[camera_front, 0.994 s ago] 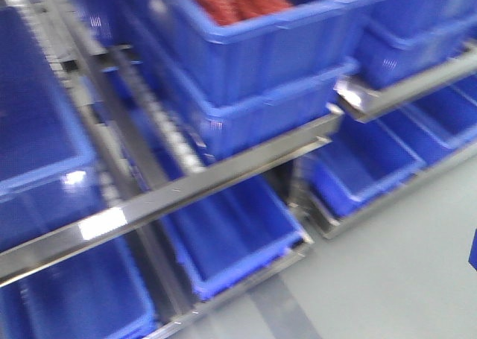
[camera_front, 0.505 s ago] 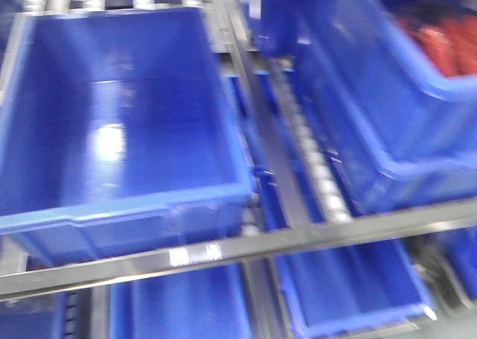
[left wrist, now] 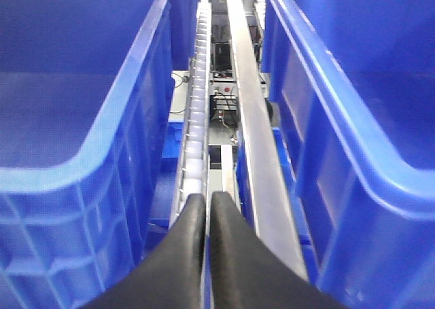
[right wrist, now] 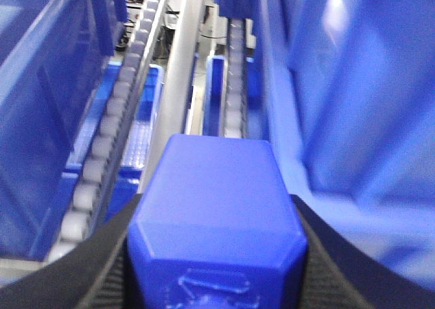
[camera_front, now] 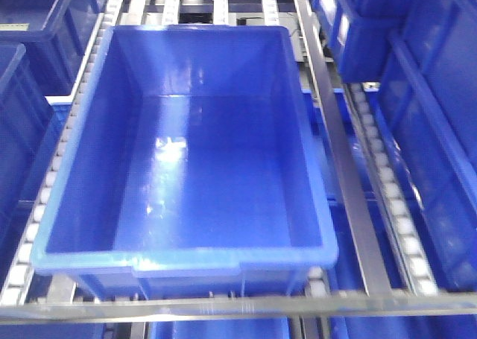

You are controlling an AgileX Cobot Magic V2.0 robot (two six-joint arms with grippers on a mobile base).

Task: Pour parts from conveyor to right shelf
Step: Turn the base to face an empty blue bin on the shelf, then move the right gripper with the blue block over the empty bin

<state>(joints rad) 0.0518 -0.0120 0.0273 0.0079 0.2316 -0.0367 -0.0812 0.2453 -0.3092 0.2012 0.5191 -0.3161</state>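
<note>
Front cam: right shelf [camera_front: 349,182] = silver steel frame w/ flat shiny bars and lanes of small round white rollers [camera_front: 393,205]. Big bin [camera_front: 186,258] sits on the rollers mid-frame. It's glossy blue plastic, rectangular, w/ a rounded rim and a smooth inside w/ glare on the floor; nothing in it. Left bins [camera_front: 15,138] and right bins [camera_front: 440,130] flank it, same blue plastic. Grippers show only in the wrist cams.

Left wrist cam: left gripper [left wrist: 207,202] has smooth black tapered fingers [left wrist: 183,255] pressed together tip to tip, closed, holding nothing. It hangs over the gap between two bins, above a roller rail and just beside a flat steel bar [left wrist: 255,139]. Ribbed outer wall of the near bin [left wrist: 81,207] is visible here, not in the front cam.

Right wrist cam (blurry): right gripper [right wrist: 216,200] is clamped on the blue block [right wrist: 217,207]. Block is glossy plastic, boxy w/ chamfered corners, and has a raised square outline on the near face. Black finger pads [right wrist: 109,275] w/ a fine texture touch both its sides. Block is held in the gripper over the shelf, w/ roller rails below and blue bin walls on both sides.
</note>
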